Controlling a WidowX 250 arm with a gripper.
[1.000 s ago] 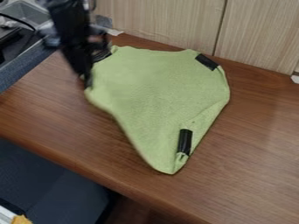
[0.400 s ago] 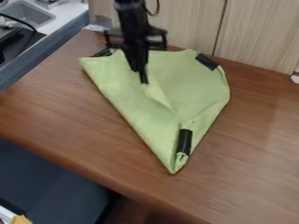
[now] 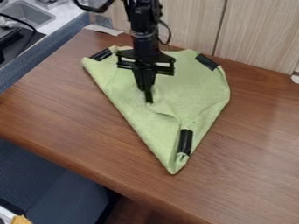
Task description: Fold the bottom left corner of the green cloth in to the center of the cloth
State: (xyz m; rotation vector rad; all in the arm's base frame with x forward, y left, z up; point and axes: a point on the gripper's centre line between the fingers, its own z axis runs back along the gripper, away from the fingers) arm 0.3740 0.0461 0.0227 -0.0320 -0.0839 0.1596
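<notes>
Brown wood-grain table (image 3: pixel 245 144), far edge against a wall of pale, grained panels (image 3: pixel 192 24) with a dark upright seam. Near edge rounded, slanting from the left down toward the bottom right.

Green cloth (image 3: pixel 196 94) on the table, its top by the far edge, nearer the far left corner than the right side. Partly folded: one flap lies over from the left, and a narrow point aims at the near edge. Small raised crease right of centre. Three black strips on it: one at its far left corner (image 3: pixel 101 54), one at its far right corner (image 3: pixel 206 61), one just above the near point (image 3: pixel 185 141).

Black gripper (image 3: pixel 149 101) hangs over the middle of the cloth, tips down on it. Jaws drawn together, clamped on a bit of the green cloth at the inner end of the crease. Arm comes in from the top edge, a black cable looped beside it.

Far left corner of the table: a whitish scrap (image 3: pixel 104 29) lying flat. Past the left edge, a light counter (image 3: pixel 67 18) with blue-grey siding, a grey sink (image 3: pixel 29 14) set in it, a dark appliance and cable in front of the sink. At the wall's foot, far right, a small white piece (image 3: pixel 295 78). Below the near edge, dark blue upholstery (image 3: pixel 52 183); bottom left, a scrap of orange-yellow (image 3: pixel 22 219) beside something white.
</notes>
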